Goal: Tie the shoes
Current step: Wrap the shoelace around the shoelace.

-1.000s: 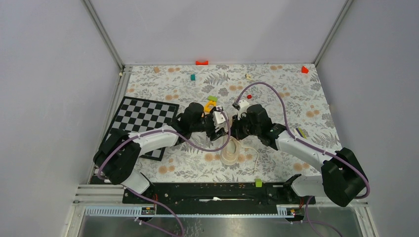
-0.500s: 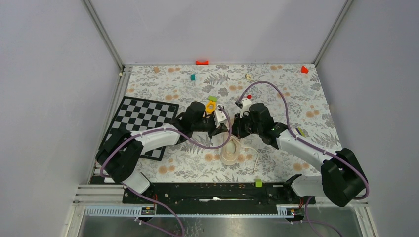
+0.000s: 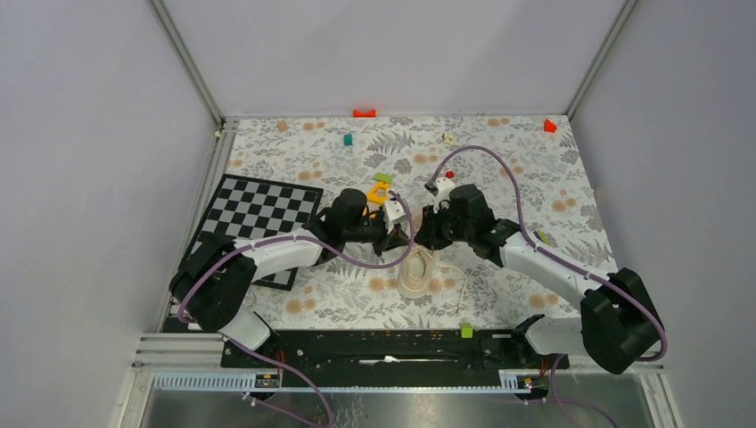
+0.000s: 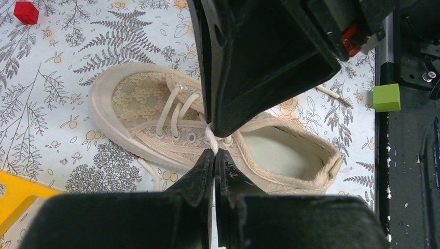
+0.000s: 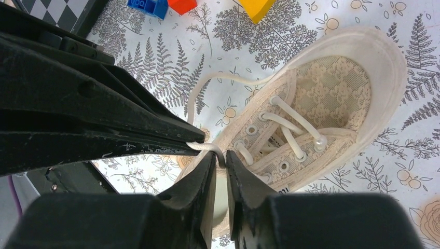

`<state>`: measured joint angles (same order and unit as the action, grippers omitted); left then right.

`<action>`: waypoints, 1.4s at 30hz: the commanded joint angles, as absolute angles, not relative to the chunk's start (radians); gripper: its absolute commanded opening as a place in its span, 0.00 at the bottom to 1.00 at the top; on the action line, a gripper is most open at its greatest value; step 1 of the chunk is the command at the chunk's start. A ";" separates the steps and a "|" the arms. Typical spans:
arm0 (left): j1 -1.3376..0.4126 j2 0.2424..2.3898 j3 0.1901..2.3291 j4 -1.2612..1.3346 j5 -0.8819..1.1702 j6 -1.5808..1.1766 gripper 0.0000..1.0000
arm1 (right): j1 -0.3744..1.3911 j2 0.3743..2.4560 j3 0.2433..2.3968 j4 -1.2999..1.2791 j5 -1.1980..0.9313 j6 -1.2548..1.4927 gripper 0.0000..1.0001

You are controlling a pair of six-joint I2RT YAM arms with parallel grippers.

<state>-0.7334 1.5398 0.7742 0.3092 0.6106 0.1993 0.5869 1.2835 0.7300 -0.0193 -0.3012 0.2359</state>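
One cream-beige shoe (image 3: 416,275) lies on the fern-print table between both arms, and shows again in the left wrist view (image 4: 155,109) and in the right wrist view (image 5: 337,88). My left gripper (image 4: 215,152) is shut on a pale lace (image 4: 210,139) just above the eyelets. My right gripper (image 5: 221,155) meets it tip to tip. Its jaws stand a narrow gap apart, and the same lace (image 5: 207,147) runs into that gap. From above, the left gripper (image 3: 395,241) and the right gripper (image 3: 417,239) crowd over the shoe's far end and hide the lace.
A checkerboard (image 3: 254,214) lies at the left. A yellow block (image 3: 379,192) and a green block (image 3: 383,177) sit just behind the grippers. Small blocks dot the far edge, among them a red block (image 3: 364,113). A loose lace end (image 3: 464,285) trails right of the shoe.
My left gripper has closed on the lace beside the right gripper's tips. The right jaws, shut before, have parted a little. Both wrists have shifted slightly sideways.
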 commanded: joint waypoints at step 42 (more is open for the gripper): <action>-0.734 1.542 0.810 0.422 0.654 0.167 0.00 | 0.578 1.379 0.947 -0.175 -0.515 0.066 0.43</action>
<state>-0.7292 1.5402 0.7742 0.3325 0.6235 0.1566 0.5663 1.3972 0.9005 -0.2062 -0.4057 0.0586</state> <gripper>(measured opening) 0.014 0.398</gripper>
